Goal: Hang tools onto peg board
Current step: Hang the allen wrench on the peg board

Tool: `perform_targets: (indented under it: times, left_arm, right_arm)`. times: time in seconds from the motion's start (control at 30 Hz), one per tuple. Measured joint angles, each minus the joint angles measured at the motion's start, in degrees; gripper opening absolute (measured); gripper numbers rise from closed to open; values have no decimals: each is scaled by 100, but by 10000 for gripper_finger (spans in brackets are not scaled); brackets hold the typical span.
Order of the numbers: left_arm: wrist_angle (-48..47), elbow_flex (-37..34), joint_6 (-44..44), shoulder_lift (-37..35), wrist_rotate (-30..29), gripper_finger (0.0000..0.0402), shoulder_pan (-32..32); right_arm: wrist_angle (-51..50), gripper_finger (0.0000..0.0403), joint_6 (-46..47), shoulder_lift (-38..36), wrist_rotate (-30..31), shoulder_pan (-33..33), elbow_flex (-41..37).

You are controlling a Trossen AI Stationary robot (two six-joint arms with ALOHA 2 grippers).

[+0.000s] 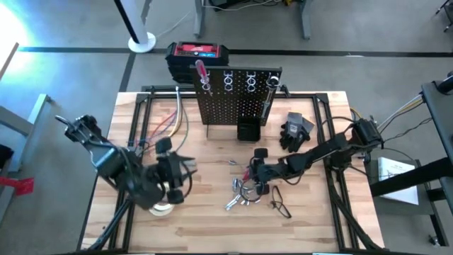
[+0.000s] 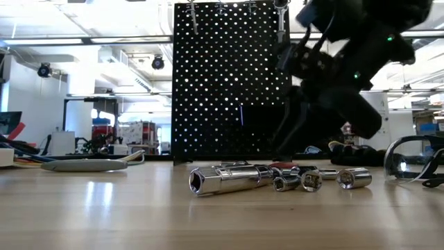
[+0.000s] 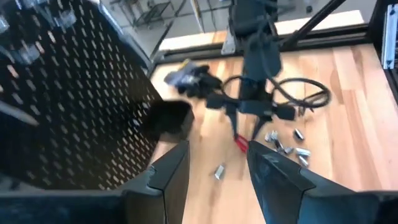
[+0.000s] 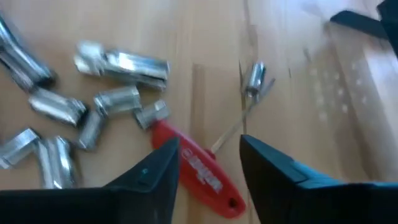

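Black right hand (image 4: 208,177), over the middle of the counter (image 1: 212,227): fingers (image 4: 152,174) apart, straddling a red-handled screwdriver (image 4: 199,171) that lies flat on the wood; whether they touch it cannot be told. A thin metal shaft runs out from the red handle toward a single silvery bit (image 4: 255,76).

Just beside the screwdriver: cluster of short silvery sockets (image 4: 118,102), lying loose, several touching one another. Low view shows one long chrome socket (image 2: 229,178) at the left end of the row and smaller ones to its right.

Right of the cluster: dark safety glasses (image 1: 279,205), on the counter.

Far centre: peg board (image 1: 237,95), black, perforated, upright; one red-handled tool (image 1: 202,71) hung at its top left, silvery ring hooks (image 1: 239,80) along the top, a grey tool (image 1: 270,95) hanging on its right side, small black bin (image 1: 247,131) at its foot.

Black gloves (image 1: 296,129) right of the board.

Left hand (image 3: 214,165), at the left of the counter, fingers apart, empty, facing the board and the other arm.
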Motion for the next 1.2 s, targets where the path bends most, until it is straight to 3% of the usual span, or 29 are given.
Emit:
perform_targets:
  times: [0.2, 0.37, 0.5, 0.7, 0.77, 0.97, 1.2]
  left_arm:
    - [108, -853, -1204, 30, -69, 151, -310]
    - [380, -1551, -1643, 135, -71, 151, -301]
    - [954, -2102, -1660, 145, -181, 151, -209]
    - [1504, -2605, -1791, 141, -274, 151, -77]
    - [1619, -2687, -1824, 138, -273, 151, -76]
    - [1758, -2762, -1608, 138, -246, 151, -76]
    - [3018, -3026, 121, 141, -10, 151, -65]
  right_arm:
    - [-499, 215, -216, 194, -836, -285, 166]
    - [-630, 214, -231, 267, -1279, -504, 190]
    - [-719, 179, -221, 346, -1555, -591, 194]
    - [-793, 73, -178, 370, -1683, -587, 194]
    - [-810, 67, -181, 340, -1681, -585, 192]
    - [-1163, 67, -366, -46, -1605, -452, 223]
    - [-1106, 67, -674, -1082, -2239, 90, 475]
